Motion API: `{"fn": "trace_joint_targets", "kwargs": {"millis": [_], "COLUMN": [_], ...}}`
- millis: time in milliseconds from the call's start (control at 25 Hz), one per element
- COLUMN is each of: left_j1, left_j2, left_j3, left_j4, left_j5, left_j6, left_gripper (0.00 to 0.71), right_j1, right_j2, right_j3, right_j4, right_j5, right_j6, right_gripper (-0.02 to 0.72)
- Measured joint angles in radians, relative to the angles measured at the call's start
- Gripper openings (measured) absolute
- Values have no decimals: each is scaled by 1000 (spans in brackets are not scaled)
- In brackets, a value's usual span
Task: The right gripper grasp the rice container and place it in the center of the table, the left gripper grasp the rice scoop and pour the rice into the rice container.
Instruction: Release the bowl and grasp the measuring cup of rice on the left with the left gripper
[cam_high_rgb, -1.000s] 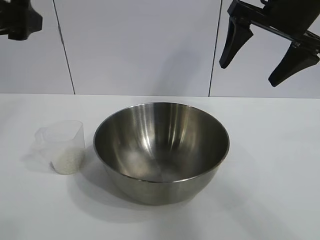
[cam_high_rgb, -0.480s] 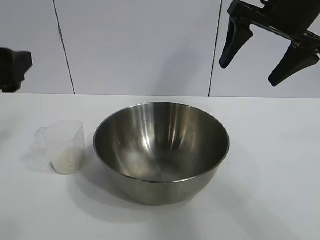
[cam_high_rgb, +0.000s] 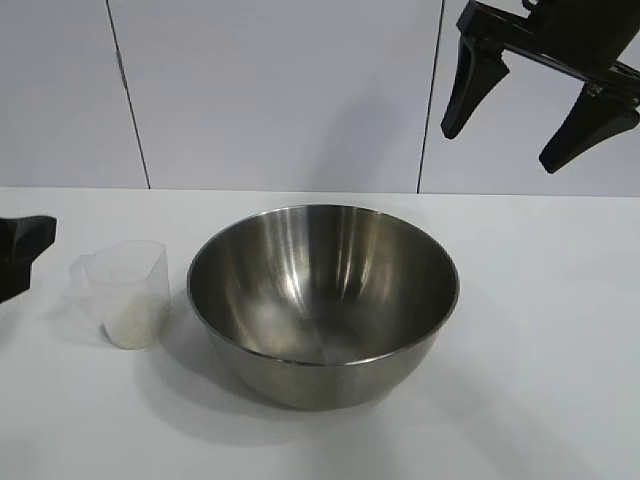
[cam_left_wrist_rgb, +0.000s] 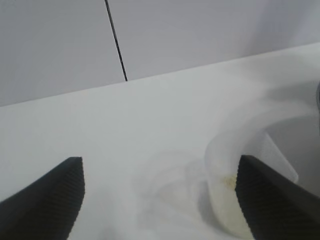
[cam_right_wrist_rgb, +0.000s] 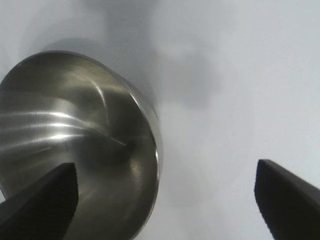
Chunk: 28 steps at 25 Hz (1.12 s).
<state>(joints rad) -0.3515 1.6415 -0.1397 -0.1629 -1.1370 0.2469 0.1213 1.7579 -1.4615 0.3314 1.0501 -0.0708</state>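
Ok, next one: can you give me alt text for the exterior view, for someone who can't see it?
A large steel rice container sits mid-table on the white table, empty as far as can be seen, with the clear rice scoop holding rice beside it on the left. The left gripper is low at the left edge; the right gripper hangs open at upper right.

Plain pale wall panels (cam_high_rgb: 280, 95) stand behind the white tabletop (cam_high_rgb: 540, 380), split by two thin dark vertical seams (cam_high_rgb: 128, 95). Soft even light, faint shadows on the surface.

rice scoop (cam_high_rgb: 125, 293) left of rice container (cam_high_rgb: 323, 299)
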Motion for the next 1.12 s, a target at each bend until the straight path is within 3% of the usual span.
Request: {"fn": "trace_joint_targets", "kwargs": {"millis": [200,400,800,1120], "left_j1": [0,0,0,11], "left_j2": [18,151,335,387], "left_j3": [25,23,-93,-143], "left_j4": [3,0,-4,-37], "left_j5": [-7,-14,-15,-16], "left_j6": [32,38,40,37], "left_gripper": [594,594,594,594], "right_j1": [0,0,0,0], "right_j2": [0,0,0,0], "right_j3": [0,0,0,0], "right_j4": [0,0,-3,-3], "right_j5": [0,0,-2,-2], "right_j6": [0,-1,-2,-2], "right_gripper": [660,660,660,660]}}
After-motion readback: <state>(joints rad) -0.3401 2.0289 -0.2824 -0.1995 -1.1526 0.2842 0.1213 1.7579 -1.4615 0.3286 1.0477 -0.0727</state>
